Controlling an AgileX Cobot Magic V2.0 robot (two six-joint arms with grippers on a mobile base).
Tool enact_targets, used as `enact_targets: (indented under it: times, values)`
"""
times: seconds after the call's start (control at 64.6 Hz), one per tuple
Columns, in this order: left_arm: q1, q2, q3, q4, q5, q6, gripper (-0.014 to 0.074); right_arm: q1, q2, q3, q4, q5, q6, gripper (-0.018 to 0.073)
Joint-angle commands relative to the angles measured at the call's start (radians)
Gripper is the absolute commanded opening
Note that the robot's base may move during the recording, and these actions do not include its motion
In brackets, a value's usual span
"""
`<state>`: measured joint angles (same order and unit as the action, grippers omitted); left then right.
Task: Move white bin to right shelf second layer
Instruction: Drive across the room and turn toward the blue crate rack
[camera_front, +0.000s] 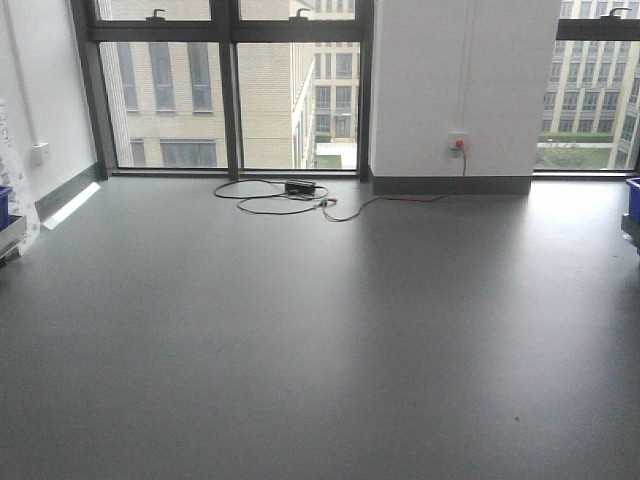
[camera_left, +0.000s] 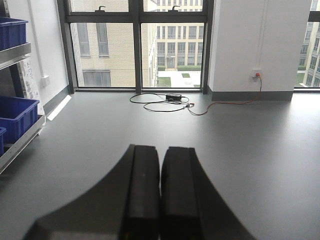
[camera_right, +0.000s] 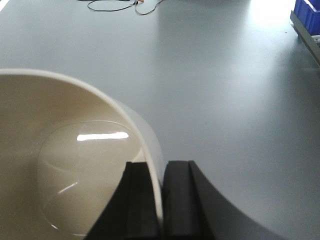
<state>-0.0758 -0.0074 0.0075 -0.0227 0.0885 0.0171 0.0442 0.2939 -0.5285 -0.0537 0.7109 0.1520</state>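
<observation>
In the front view I see the wide grey floor (camera_front: 320, 350) and a black cable (camera_front: 270, 195) by the windows. My pincers and the tub do not show there. In the left wrist view my left pincer (camera_left: 160, 155) is pressed together with nothing in it, and dark blue plastic crates (camera_left: 15, 115) sit on a rack beside me. Only the right wrist view shows the small shiny cream-white plastic tub (camera_right: 65, 150). My right pincer (camera_right: 162, 172) pinches its thin wall. The right steel shelf (camera_right: 304, 35) peeks in at the far corner, well apart, and I cannot tell which layer it is. I hold just one smooth wall, so I think the tub could slip or tip if I swing fast, or bump the shelf rail.
</observation>
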Motion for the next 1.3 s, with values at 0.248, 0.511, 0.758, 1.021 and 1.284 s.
enact_targets:
  times: [0.248, 0.511, 0.758, 1.021, 1.284]
  values:
    - [-0.004, -0.016, 0.037, -0.006, -0.079, -0.005, 0.0085, -0.007, 0.007, -0.028, -0.004, -0.101, -0.002, 0.0048]
    - [-0.004, -0.016, 0.037, -0.006, -0.079, -0.005, 0.0085, -0.007, 0.007, -0.028, -0.004, -0.101, -0.002, 0.0048]
    - [-0.004, -0.016, 0.037, -0.006, -0.079, -0.005, 0.0085, -0.007, 0.008, -0.028, -0.004, -0.1, -0.002, 0.0048]
    - [-0.004, -0.016, 0.037, -0.006, -0.079, -0.005, 0.0085, -0.007, 0.008, -0.028, -0.004, -0.1, -0.002, 0.0048]
    - [-0.004, -0.016, 0.037, -0.006, -0.079, -0.005, 0.0085, -0.007, 0.008, -0.028, -0.004, -0.1, -0.002, 0.0048]
